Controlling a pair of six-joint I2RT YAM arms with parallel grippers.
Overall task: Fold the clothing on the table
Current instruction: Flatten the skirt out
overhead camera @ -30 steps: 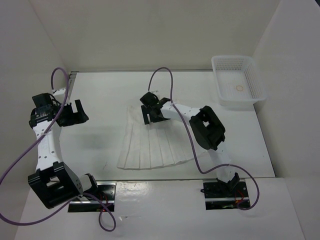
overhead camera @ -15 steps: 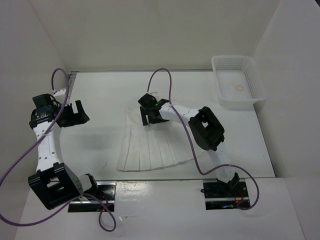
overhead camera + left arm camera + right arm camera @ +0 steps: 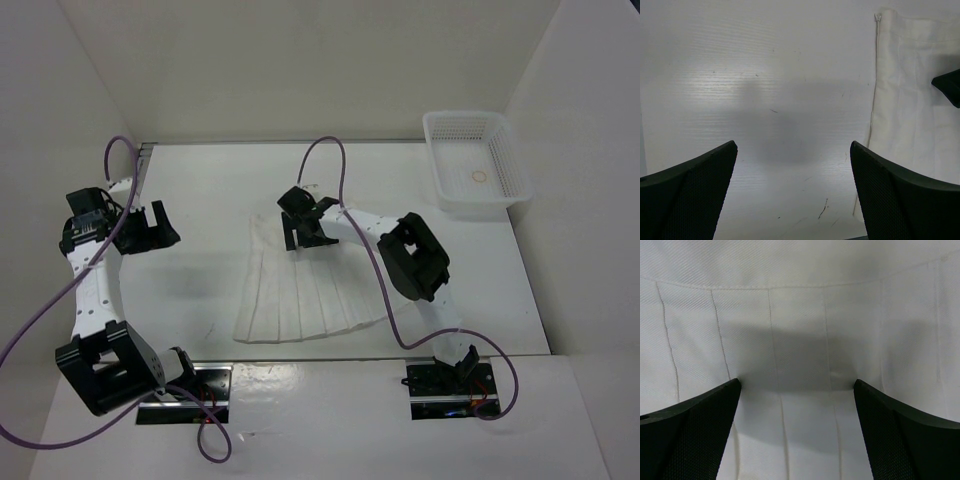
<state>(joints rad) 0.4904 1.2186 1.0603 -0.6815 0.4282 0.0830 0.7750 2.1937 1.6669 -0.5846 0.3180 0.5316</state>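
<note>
The clothing (image 3: pixel 300 290), a white pleated skirt, lies spread flat mid-table (image 3: pixel 200 180) with its narrow waistband at the far end. My right gripper (image 3: pixel 303 232) is down on the skirt just below the waistband. In the right wrist view it (image 3: pixel 797 382) is open, with both fingertips on the pleated fabric (image 3: pixel 800 330) and nothing pinched between them. My left gripper (image 3: pixel 155 225) hangs open over bare table to the left of the skirt. The left wrist view shows it (image 3: pixel 793 145) empty, with the skirt's left edge (image 3: pixel 905 110) off to the right.
A white mesh basket (image 3: pixel 475 165) stands at the far right corner with a small ring (image 3: pixel 480 177) inside. White walls close in the table on three sides. A grey rail (image 3: pixel 143 160) runs along the far left edge. Purple cables loop from both arms.
My right gripper has shifted very slightly left at the skirt's top, and the fabric has moved a little with it. The left arm has barely moved.
</note>
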